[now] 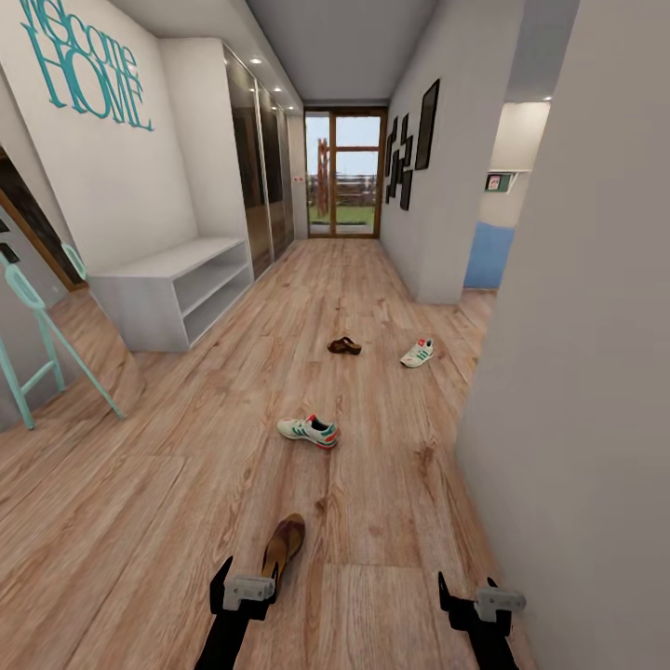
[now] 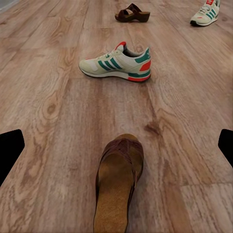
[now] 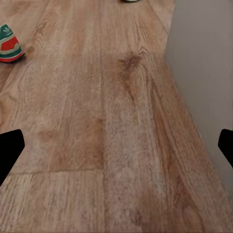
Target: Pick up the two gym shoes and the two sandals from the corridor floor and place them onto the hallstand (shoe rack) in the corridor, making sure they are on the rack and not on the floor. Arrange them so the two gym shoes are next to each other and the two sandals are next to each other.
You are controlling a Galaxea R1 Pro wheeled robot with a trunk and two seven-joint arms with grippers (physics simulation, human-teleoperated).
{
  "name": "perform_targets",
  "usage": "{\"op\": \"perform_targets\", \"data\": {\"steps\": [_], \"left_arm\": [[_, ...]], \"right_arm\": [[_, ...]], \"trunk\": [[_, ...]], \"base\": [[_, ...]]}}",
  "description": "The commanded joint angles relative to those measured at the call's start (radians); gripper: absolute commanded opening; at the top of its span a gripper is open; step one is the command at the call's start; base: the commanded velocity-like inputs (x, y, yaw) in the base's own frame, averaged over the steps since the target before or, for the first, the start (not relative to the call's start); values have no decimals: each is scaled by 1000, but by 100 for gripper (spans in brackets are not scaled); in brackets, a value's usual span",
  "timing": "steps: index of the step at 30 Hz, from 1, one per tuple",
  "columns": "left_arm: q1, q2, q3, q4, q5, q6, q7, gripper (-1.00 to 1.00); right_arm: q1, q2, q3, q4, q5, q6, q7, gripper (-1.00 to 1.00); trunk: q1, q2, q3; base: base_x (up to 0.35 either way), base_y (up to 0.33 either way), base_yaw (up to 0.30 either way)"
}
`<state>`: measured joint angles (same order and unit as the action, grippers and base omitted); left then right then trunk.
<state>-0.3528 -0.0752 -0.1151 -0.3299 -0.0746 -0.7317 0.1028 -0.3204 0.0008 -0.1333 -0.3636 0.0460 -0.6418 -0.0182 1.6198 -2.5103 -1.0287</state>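
Corridor floor [image 1: 186, 484]: wood-grain planks running ahead of me to a glazed door [image 1: 345, 174]; all four shoes lie on it, none on the rack.
Right wall [image 1: 577, 372]: grey, close along my right arm.
Hallstand [image 1: 172, 288]: light-grey low unit against the left wall under the teal lettering [image 1: 84, 60]; flat top and both open shelf compartments look bare from here.
Stool [image 1: 37, 344]: teal legs, near left, in front of the hallstand's near end.
Near gym shoe [image 1: 308, 431]: mid-floor, on its sole, lying across my line of view, red-orange heel toward the right wall.
Far gym shoe [image 1: 418, 353]: further on, near the right wall's corner, well apart from the first.
Near sandal [image 1: 283, 546]: just ahead of my left gripper, tan footbed up, strap end pointing away from me.
Far sandal [image 1: 344, 346]: mid-corridor, left of the far gym shoe, apart from it.
Left gripper [image 1: 244, 590]: fingers spread wide, nothing between them; the sandal lies between the two finger tips in the wrist view.
Right gripper [image 1: 482, 603]: fingers spread wide, over bare planks beside the wall, holding nothing.
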Motion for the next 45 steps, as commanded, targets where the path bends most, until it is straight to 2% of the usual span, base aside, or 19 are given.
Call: {"op": "perform_targets", "data": {"steps": [1,8,11,31,45], "left_arm": [[0,0,0,0,0,0,0,100],[0,0,0,0,1,0,0,100],[0,0,0,-1,1,0,0,100],[0,0,0,-1,2,0,0,100],[0,0,1,-1,2,-1,0,100]], "right_arm": [[-5,2,2,3,0,0,0,100],[-19,31,24,28,0,-1,-1,100],[-21,35,33,34,0,-1,-1,100],[-23,42,40,39,-4,0,-2,100],[-23,42,41,40,-5,0,-2,100]], "trunk": [[0,0,0],[0,0,0],[0,0,0],[0,0,1],[0,0,5]], "base": [[1,-1,0],[0,0,0],[0,0,0],[0,0,-4],[0,0,-138]]}}
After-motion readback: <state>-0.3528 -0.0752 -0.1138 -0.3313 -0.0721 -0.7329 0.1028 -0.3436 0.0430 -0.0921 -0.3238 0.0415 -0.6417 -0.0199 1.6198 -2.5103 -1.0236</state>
